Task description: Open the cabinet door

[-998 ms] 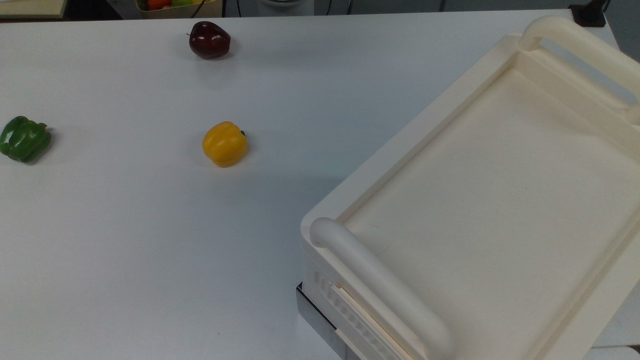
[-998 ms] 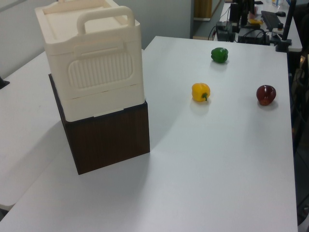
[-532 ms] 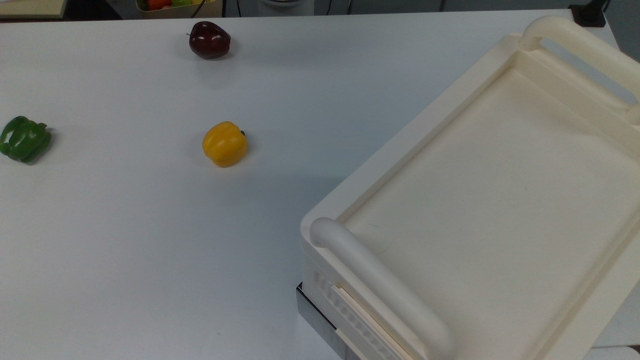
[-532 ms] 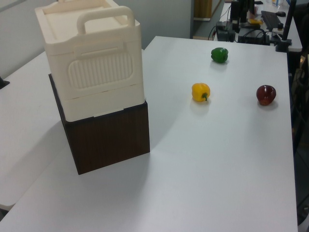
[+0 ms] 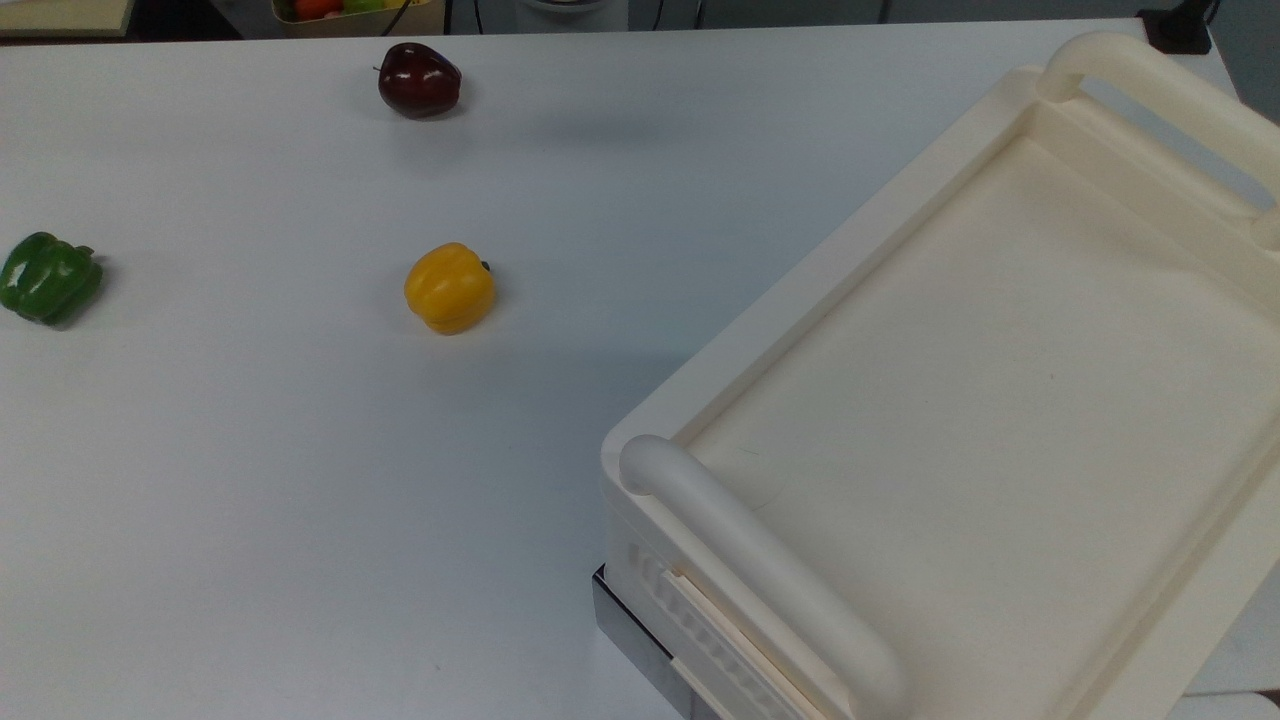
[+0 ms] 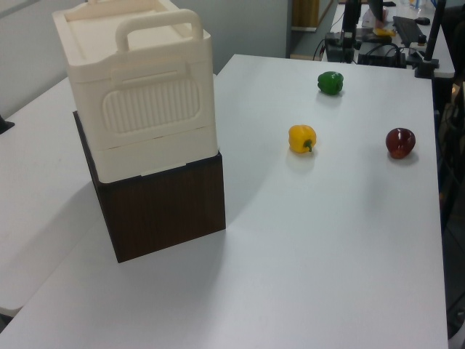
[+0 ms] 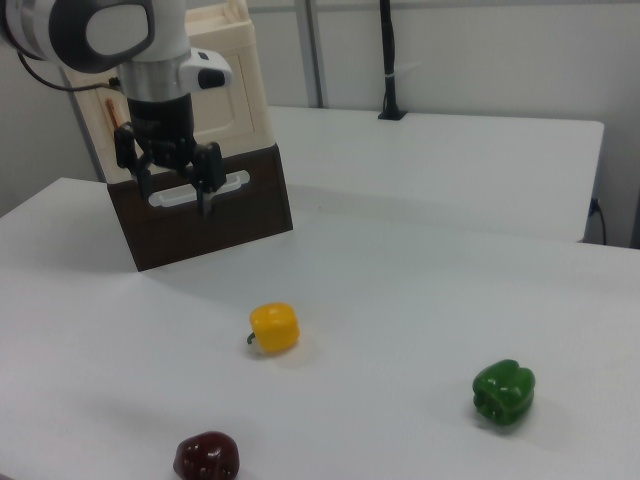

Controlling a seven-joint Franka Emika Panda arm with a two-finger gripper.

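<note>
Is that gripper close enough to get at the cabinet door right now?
No: the gripper hangs open well away from the cabinet door, with nothing between them.

The cream box (image 6: 138, 94) looks like matt plastic, with a ribbed panel on its side. The dark base (image 6: 163, 211) under it has a wood grain finish. The table (image 5: 250, 450) is smooth, matt white. The yellow pepper (image 5: 449, 288) and the apple (image 5: 419, 80) are glossy.

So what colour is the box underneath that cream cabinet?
Dark brown wood grain; the base box shows best in the left view.
</note>
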